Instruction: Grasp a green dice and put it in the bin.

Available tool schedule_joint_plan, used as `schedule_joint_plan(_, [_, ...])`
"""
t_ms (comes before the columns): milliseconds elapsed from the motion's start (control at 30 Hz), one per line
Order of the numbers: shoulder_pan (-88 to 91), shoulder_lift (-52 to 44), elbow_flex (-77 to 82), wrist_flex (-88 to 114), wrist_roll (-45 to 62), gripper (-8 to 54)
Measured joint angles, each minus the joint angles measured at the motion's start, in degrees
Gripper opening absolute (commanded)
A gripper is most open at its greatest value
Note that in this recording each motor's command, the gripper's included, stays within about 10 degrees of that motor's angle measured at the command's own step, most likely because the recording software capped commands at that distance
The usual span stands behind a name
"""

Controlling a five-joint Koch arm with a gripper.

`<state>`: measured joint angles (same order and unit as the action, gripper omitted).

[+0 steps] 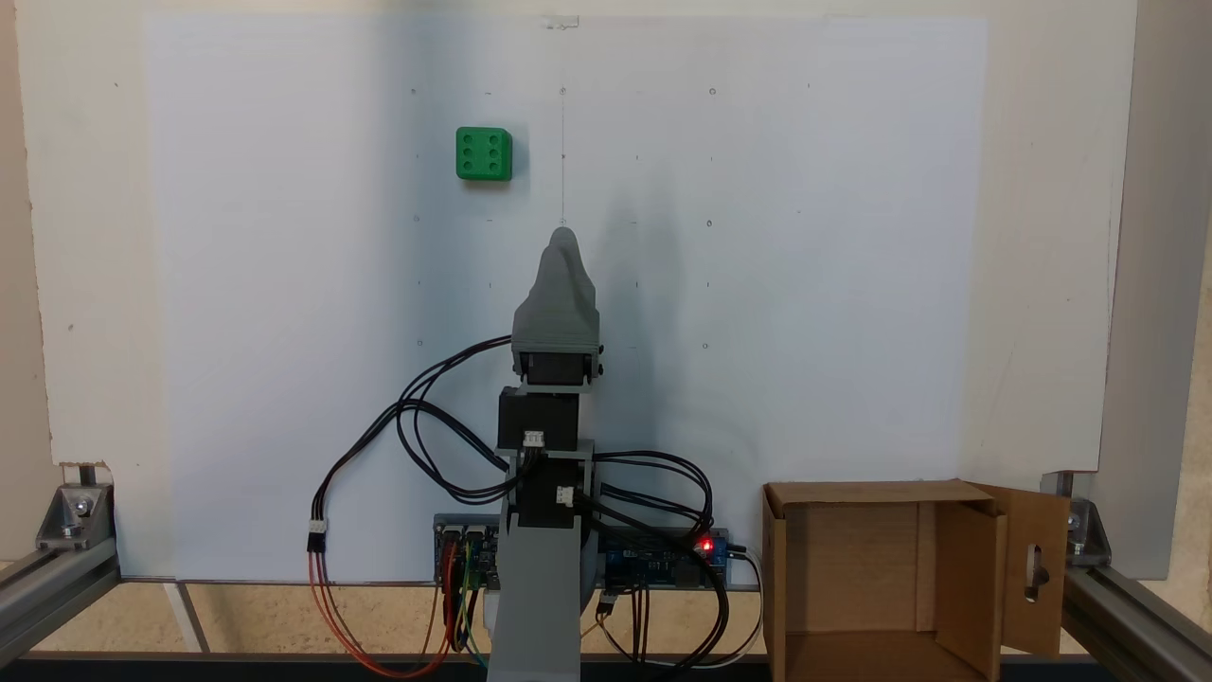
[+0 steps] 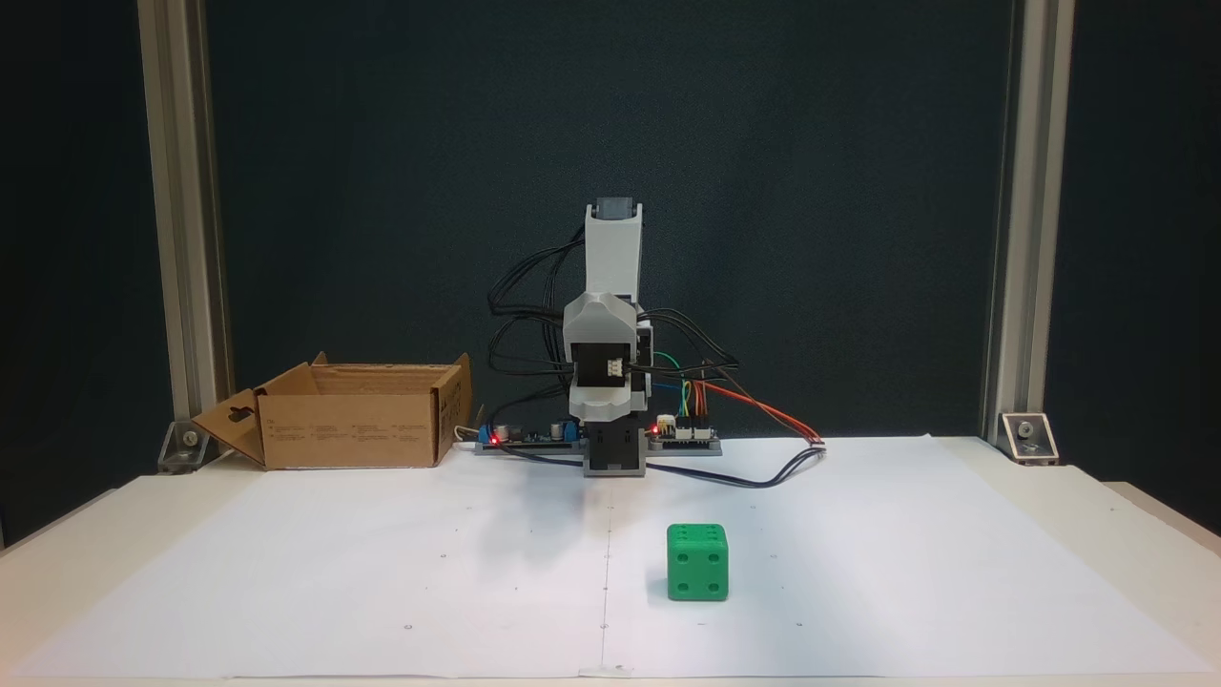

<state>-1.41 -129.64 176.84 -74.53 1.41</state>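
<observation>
Tool [image 1: 562, 239] sits folded over the arm base, centre of the top-down fixed view, grey tip pointing up-frame along the thin centre line on the paper. Jaws stack one behind the other from both cameras, so I can't tell if they're parted or closed. Nothing is in them as far as I can see. In the front fixed view the arm [image 2: 610, 324] is tucked upright over its base, looks like rest pose.

Dice [image 1: 484, 153] is on the white paper [image 1: 852, 284], upper left of centre in the top-down view, six face up. It's well apart from the tool: up-frame and off to the left of the centre line. In the front view the dice [image 2: 697, 562] is low in frame, right of centre, four face toward that camera. The two views mirror each other left/right.

Key relation: the dice lies ahead of the tool tip and off-axis, to the left in the top-down view. My read: the next move needs a base rotation toward that side plus a reach out and down. The cube sits roughly square to the paper edges, so there's no long axis to worry about; either pair of flat faces should do.

Bin [image 1: 881, 578] is lower right in the top-down view, beside the base, open, looks empty, slotted flap hanging out to its right. Opposite side from the dice.

Task not started: dice untouched on the table [image 2: 1097, 534].
</observation>
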Motion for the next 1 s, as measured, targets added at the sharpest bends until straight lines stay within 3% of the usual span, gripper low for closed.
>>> schedule_joint_plan(367, [0.00, 0.00, -3.60, 6.50, 0.00, 43.1])
schedule_joint_plan(733, [-0.09, 0.00, -15.21, 35.86, 0.00, 42.2])
schedule_joint_plan(1000, [-0.44, 0.00, -36.04, 66.09, -0.18, 42.2])
